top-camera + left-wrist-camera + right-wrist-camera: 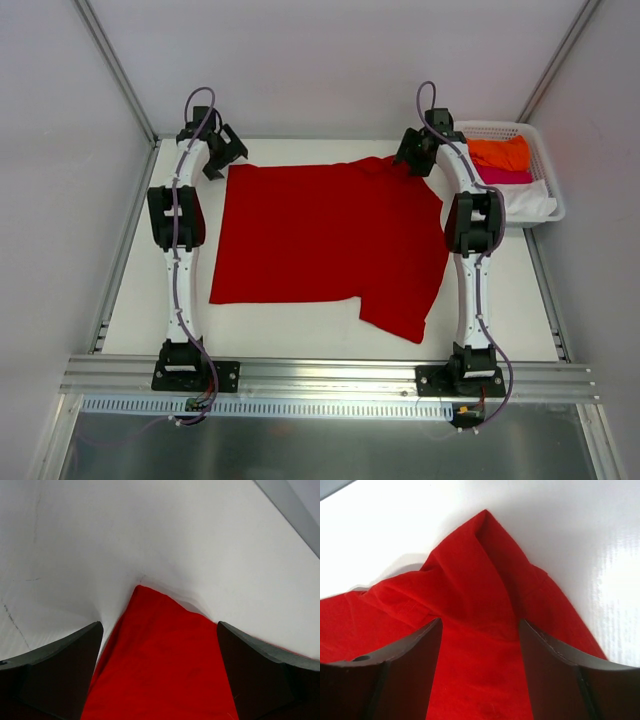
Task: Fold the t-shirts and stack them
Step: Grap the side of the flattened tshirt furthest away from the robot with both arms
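We find the deep red t-shirt (330, 240) spread flat beside the basket (548, 170); the right gripper (412, 155) stands part-open astride the rumpled, ridged corner nearest the basket, the left gripper (228, 150) fully wide over the smooth pointed corner well apart from it, neither pinching cloth. We judge the limp knit may slide off the hard fingers on closing, or one layer lift alone, skewing the fold
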{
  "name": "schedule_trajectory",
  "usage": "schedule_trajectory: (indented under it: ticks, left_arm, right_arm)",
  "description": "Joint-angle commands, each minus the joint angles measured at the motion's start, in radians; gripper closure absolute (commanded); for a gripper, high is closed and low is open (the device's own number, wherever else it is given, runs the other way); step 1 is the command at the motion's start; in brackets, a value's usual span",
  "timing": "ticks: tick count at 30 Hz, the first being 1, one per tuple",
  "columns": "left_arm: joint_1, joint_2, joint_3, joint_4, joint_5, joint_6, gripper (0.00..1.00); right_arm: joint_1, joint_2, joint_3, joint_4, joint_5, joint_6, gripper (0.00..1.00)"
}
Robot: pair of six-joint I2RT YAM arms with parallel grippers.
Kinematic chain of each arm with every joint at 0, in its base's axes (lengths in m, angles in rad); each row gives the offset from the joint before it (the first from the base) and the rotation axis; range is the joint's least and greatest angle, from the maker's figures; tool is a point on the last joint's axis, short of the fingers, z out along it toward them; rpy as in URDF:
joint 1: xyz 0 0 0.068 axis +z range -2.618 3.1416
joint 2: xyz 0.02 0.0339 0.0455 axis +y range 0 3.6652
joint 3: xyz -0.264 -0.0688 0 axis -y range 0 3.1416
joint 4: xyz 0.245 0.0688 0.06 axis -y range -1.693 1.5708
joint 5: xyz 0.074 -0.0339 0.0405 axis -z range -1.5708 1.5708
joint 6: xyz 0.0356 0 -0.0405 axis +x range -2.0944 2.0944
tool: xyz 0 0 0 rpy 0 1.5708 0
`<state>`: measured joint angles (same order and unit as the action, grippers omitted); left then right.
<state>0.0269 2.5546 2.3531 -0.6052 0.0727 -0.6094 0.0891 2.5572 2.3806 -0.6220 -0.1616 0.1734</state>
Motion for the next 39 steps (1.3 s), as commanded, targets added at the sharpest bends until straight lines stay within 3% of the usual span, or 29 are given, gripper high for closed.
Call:
schedule_trajectory:
  ticks: [1,12,13,15,17,21,26,36,37,38,39]
  left_arm:
    - [0.004,0.019,0.043,0.028,0.010,-0.018,0.01]
    - [0.013,0.079,0.100,0.143,0.022,-0.070,0.01]
    - [0.013,0.082,0.110,0.153,0.022,-0.082,0.02]
    - [0.013,0.092,0.117,0.156,0.018,-0.096,0.17]
    - [0.016,0.093,0.117,0.163,0.021,-0.110,0.25]
    - [0.015,0.098,0.115,0.162,0.032,-0.118,0.51]
    - [0.016,0.102,0.117,0.165,0.035,-0.125,0.78]
    - [0.015,-0.002,0.016,0.160,-0.017,-0.076,0.87]
    - [0.011,-0.019,-0.024,0.160,-0.040,-0.055,0.84]
    - [0.011,-0.043,-0.037,0.160,-0.060,-0.044,0.70]
    - [0.011,-0.049,-0.044,0.154,-0.065,-0.027,0.62]
  right_arm:
    - [-0.002,0.012,0.042,0.041,-0.056,0.044,0.34]
    - [-0.005,0.031,0.040,0.061,-0.078,0.081,0.34]
    - [-0.006,0.029,0.040,0.061,-0.073,0.078,0.37]
    - [-0.008,0.026,0.042,0.061,-0.069,0.080,0.48]
    - [-0.011,0.028,0.048,0.061,-0.065,0.083,0.55]
    - [-0.017,0.020,0.054,0.062,-0.061,0.090,0.69]
    - [-0.019,0.003,0.048,0.065,-0.068,0.094,0.78]
    - [-0.020,-0.029,0.017,0.082,-0.081,0.097,0.79]
    - [-0.019,-0.031,0.012,0.084,-0.079,0.095,0.79]
    - [-0.020,-0.031,0.012,0.082,-0.082,0.095,0.79]
    - [-0.020,-0.028,0.015,0.084,-0.085,0.095,0.79]
